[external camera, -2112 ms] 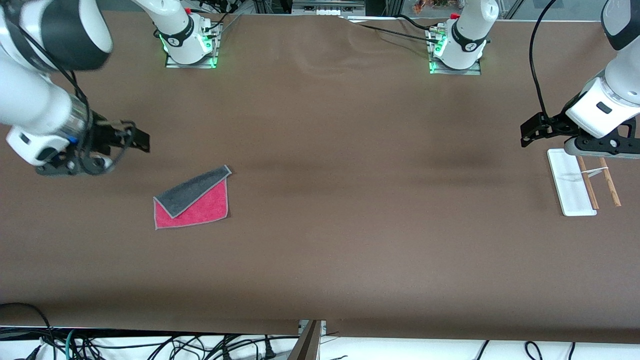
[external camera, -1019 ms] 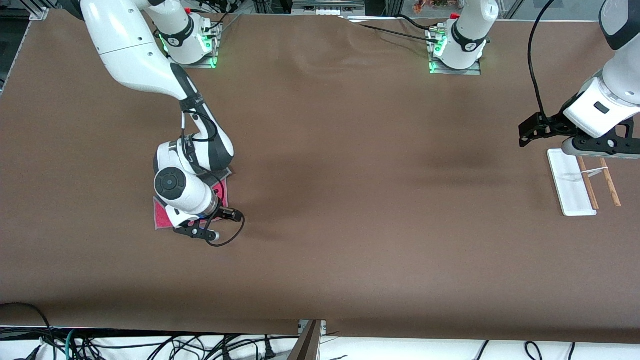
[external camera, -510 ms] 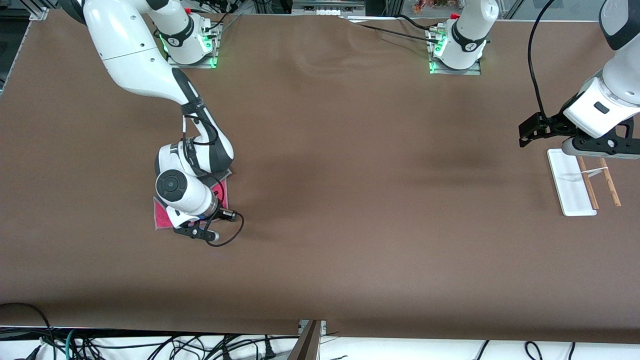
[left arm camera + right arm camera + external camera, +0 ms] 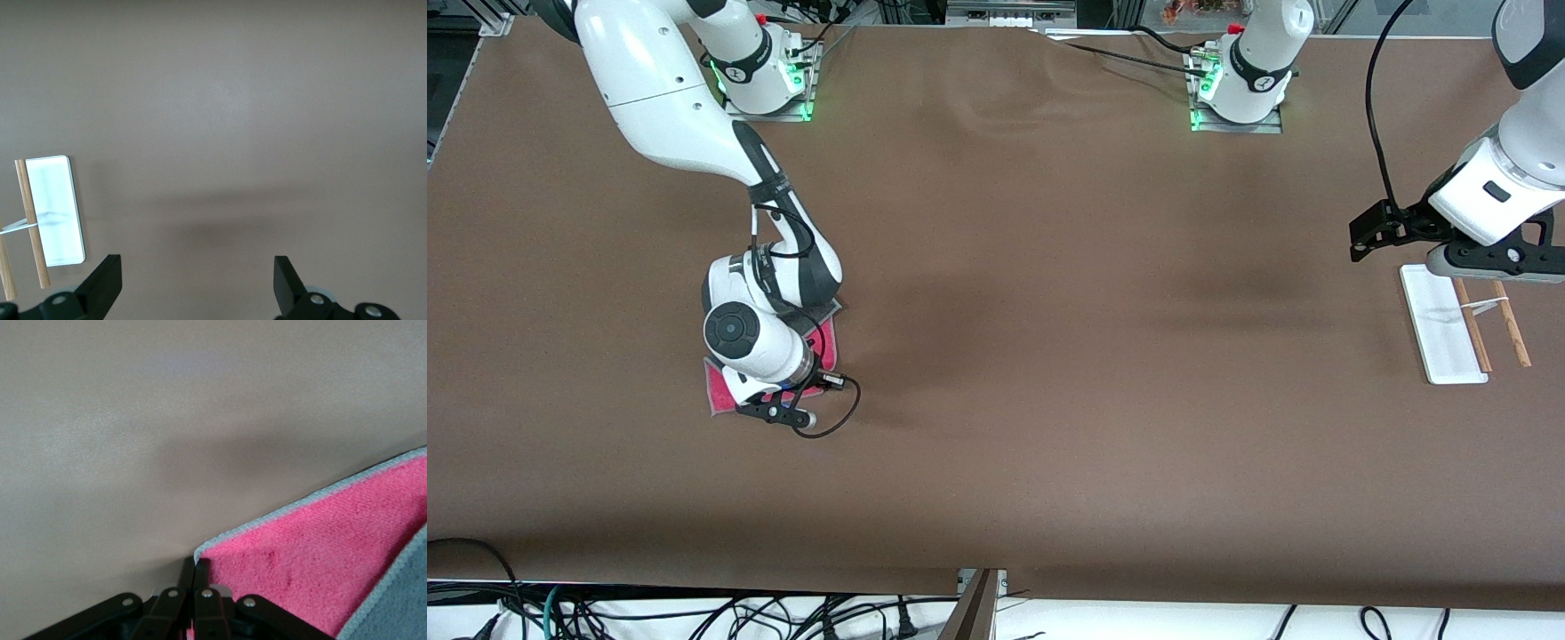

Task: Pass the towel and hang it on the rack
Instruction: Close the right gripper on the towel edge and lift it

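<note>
Right gripper point(image 4: 193, 577): down on the table, fingers pinched tight on the towel's point(image 4: 720, 391) corner.
Left gripper point(image 4: 193, 287): waited over the table beside the rack point(image 4: 1440, 338), fingers wide apart.

towel point(image 4: 718, 393): one
rack point(image 4: 1442, 338): one, with two wooden rods
robot arms: two
hands: two, left hand point(image 4: 1362, 238) and right hand point(image 4: 193, 583)

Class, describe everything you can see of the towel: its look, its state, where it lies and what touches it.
The towel is a small terry cloth, pink-red on one face, dark grey on the other, with thin light-grey edging. It lies on the brown table toward the right arm's end, one corner folded over so the grey face shows. The right gripper is shut on a corner of it, and the arm hides most of it in the front view.
</note>
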`<action>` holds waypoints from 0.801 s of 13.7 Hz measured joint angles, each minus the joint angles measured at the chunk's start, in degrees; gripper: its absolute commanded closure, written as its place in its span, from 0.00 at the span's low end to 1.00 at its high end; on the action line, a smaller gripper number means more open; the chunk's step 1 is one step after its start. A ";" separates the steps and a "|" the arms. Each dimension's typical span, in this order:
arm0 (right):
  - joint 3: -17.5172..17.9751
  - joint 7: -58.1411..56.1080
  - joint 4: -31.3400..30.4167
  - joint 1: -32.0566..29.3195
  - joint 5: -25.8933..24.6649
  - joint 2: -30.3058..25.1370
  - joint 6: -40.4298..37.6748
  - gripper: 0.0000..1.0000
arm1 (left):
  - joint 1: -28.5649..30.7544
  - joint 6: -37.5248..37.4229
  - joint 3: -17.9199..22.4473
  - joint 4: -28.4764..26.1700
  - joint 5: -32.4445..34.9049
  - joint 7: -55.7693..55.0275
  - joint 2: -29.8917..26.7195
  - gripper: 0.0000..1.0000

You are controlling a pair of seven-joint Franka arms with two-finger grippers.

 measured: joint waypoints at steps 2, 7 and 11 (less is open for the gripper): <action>0.25 0.00 0.64 0.04 0.39 -0.40 -2.61 1.00 | 0.00 0.00 0.00 0.00 0.00 0.00 0.00 0.00; 0.61 0.01 8.68 0.19 3.12 -4.31 -18.85 1.00 | 0.00 0.00 0.00 0.00 0.00 0.00 0.00 0.00; 0.86 0.87 16.55 0.56 9.45 -4.97 -30.39 1.00 | -0.01 -0.72 -0.43 -0.02 0.00 0.03 0.39 0.00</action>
